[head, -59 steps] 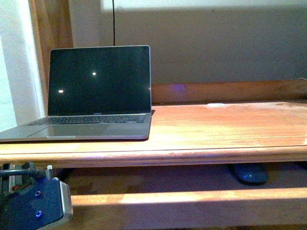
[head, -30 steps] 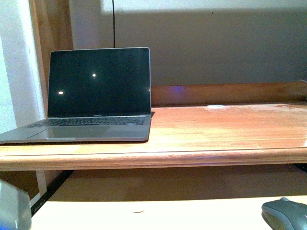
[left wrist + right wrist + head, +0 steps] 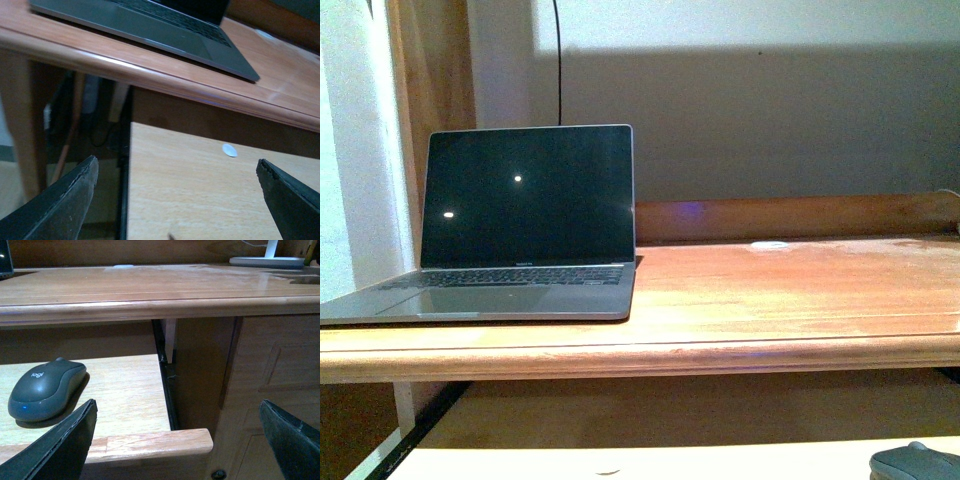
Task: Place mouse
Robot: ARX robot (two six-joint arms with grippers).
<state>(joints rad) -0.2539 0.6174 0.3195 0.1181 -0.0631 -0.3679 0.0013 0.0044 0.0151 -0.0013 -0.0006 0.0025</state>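
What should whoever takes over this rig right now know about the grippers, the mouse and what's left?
Left gripper: jaws open, empty, over the pull-out shelf below the laptop.
Right gripper: jaws open, empty, at the shelf's right end.
Mouse: lying on the pull-out shelf just ahead of the right gripper, untouched.
Done: nothing grasped yet.
Left: grasp the mouse, probably with the right gripper, then place it, likely on the desk top, though no target is marked.

Laptop (image 3: 525, 200) on wooden desk (image 3: 790, 290); mouse (image 3: 46, 389) on pull-out shelf (image 3: 125, 395) (paler wood)
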